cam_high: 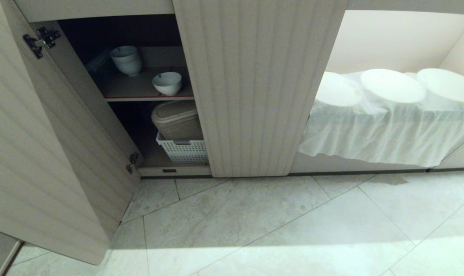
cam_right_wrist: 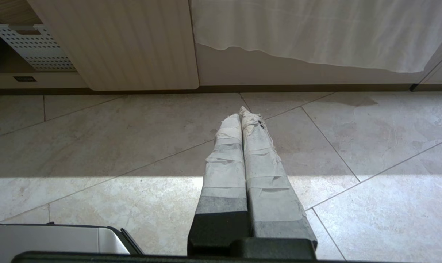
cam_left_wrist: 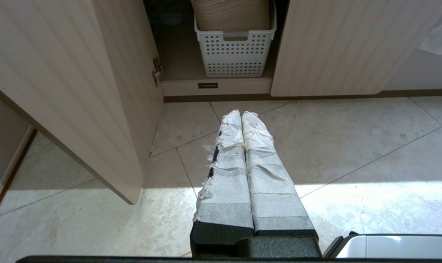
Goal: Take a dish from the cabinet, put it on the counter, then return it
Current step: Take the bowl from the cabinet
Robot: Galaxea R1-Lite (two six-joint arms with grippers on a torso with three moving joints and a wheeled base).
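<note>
The white bowl point(cam_high: 167, 82) stands beside a stack of bowls on the upper shelf point(cam_high: 140, 92) of the open cabinet point(cam_high: 254, 96), above and ahead of both sets of fingers, which point low over the floor tiles point(cam_high: 277, 226). The left gripper point(cam_left_wrist: 241, 114) faces the opening, so it is nearer; its fingers are pressed together and empty. The right gripper point(cam_right_wrist: 239, 111) is also pressed together, before the closed door.

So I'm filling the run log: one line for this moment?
phase: pre-reach | dish: on cabinet shelf, door open | left end effector: shut, empty, above floor | right end effector: same
</note>
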